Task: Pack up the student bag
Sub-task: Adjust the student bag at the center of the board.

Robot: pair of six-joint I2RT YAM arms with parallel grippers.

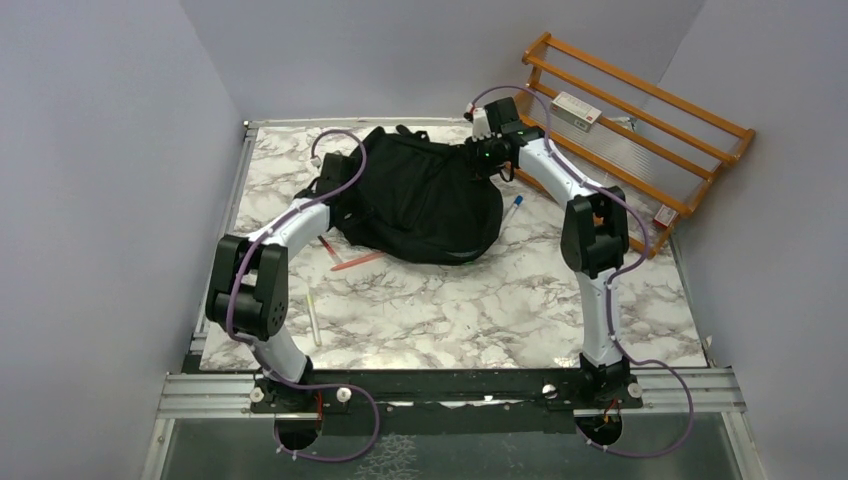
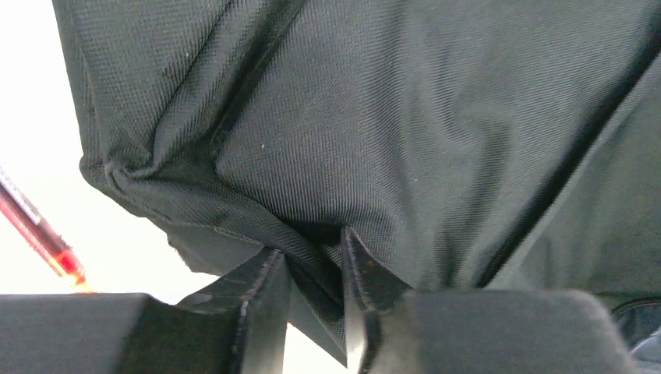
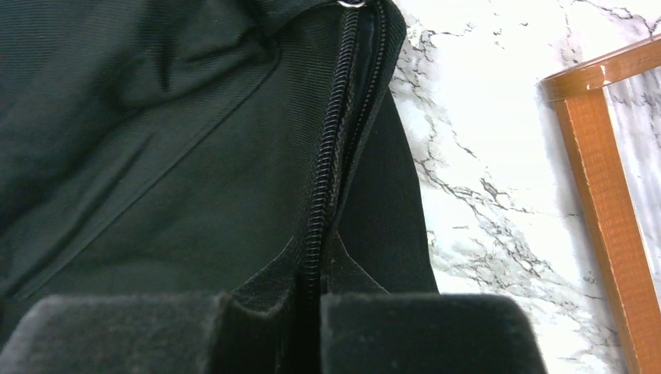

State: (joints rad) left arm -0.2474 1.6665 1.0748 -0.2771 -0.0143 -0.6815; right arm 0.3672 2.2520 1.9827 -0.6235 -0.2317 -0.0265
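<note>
Right now the backpack is lying flat on the marble table, sitting toward 12 o'clock from the table's middle. It is showing as plain black woven cloth, soft and slumped into a rounded oval, with creases running across its top and straps bunching at its 11 o'clock end.

The left gripper is meeting the backpack at its 9 o'clock edge; up close, its two fingers are pinching a fold of the black cloth between them. The right gripper is working at the backpack's 2 o'clock edge, and its wrist view is showing the jaws pressed together on the cloth edge that is carrying the zipper. The zipper is running away from the jaws as a dark toothed line; what is sitting inside the backpack is not showing.

A wooden rack is leaning at the table's 2 o'clock corner, holding a small box on its slats.

A red pen is lying at the backpack's 7 o'clock, a white pen farther toward 7 o'clock, and a blue-capped pen at 3 o'clock. Plain grey walls are closing in the table on three sides
</note>
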